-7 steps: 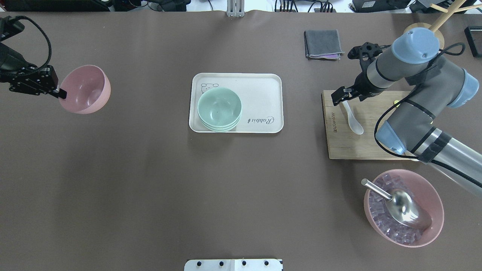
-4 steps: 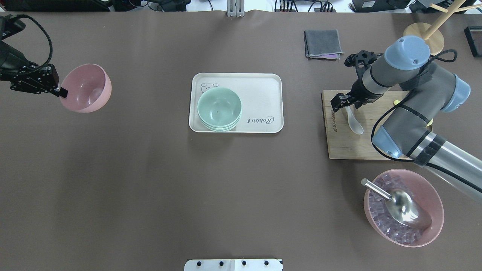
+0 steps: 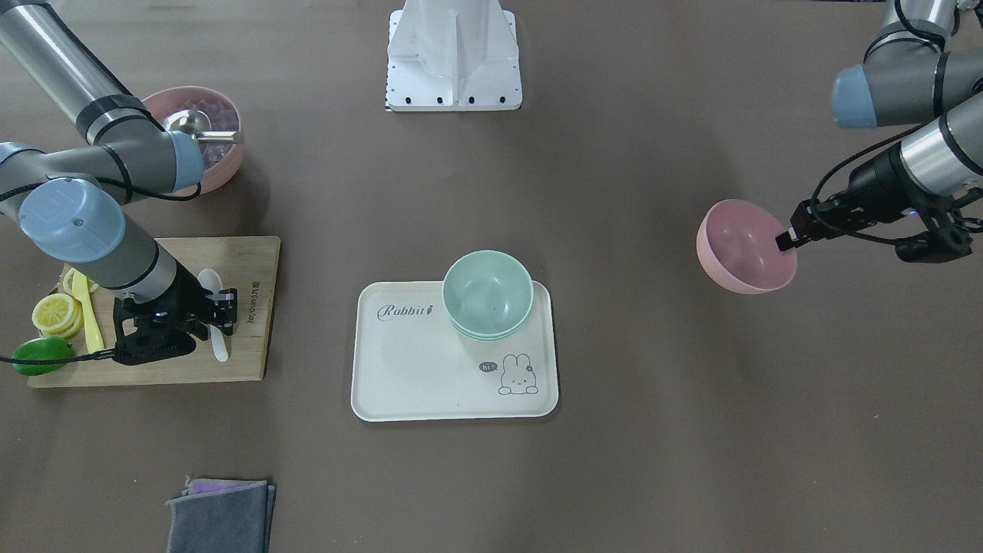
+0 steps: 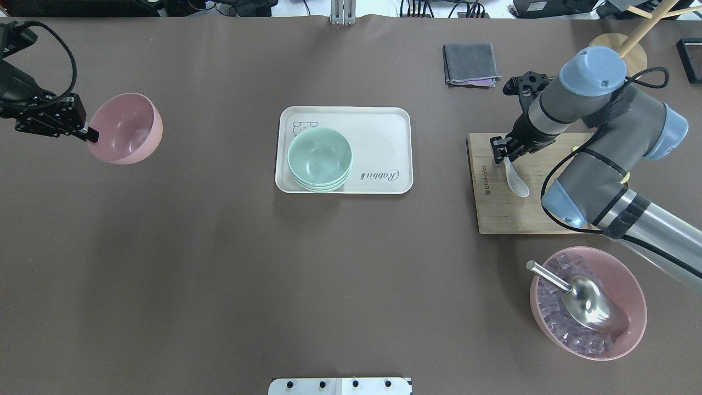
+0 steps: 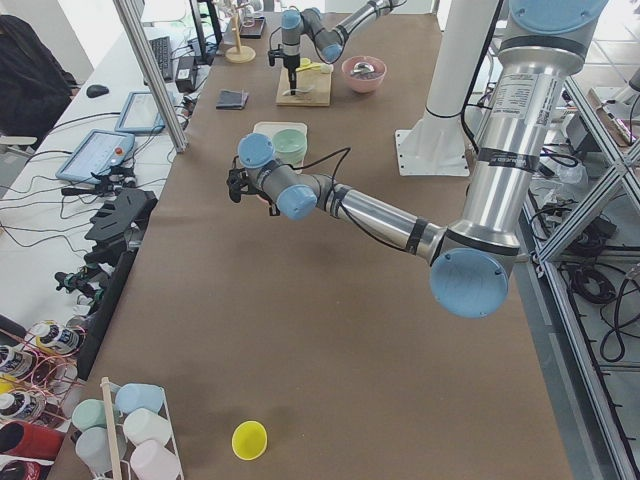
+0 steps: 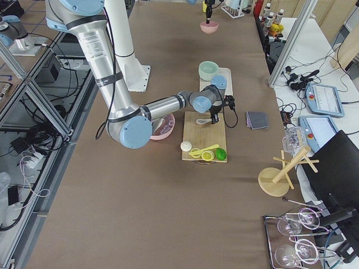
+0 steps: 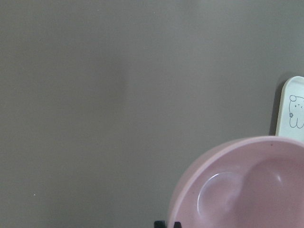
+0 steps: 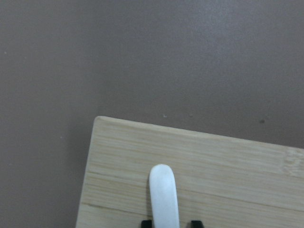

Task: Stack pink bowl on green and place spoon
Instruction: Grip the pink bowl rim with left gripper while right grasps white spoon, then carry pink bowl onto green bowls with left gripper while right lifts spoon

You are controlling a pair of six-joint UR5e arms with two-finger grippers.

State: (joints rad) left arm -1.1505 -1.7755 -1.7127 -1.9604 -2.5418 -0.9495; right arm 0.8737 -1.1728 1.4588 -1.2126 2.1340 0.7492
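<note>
The pink bowl (image 4: 126,136) hangs tilted at the far left, and my left gripper (image 4: 90,134) is shut on its rim. It also shows in the front view (image 3: 741,246) and the left wrist view (image 7: 247,185). A stack of green bowls (image 4: 319,158) sits on the white tray (image 4: 378,126). The white spoon (image 4: 517,181) lies on the wooden cutting board (image 4: 510,214). My right gripper (image 4: 500,153) is down at the spoon's handle. In the right wrist view the handle (image 8: 164,194) lies between the two fingertips with a small gap, so the jaws are open.
A second pink bowl (image 4: 587,302) with ice cubes and a metal scoop stands at the front right. A grey cloth (image 4: 470,63) lies behind the board. Lemon slices (image 3: 57,313), a lime (image 3: 42,355) and a yellow knife lie on the board's far end.
My right gripper came down onto the board and its jaws narrowed around the spoon's handle. The left gripper with the pink bowl has barely moved.
</note>
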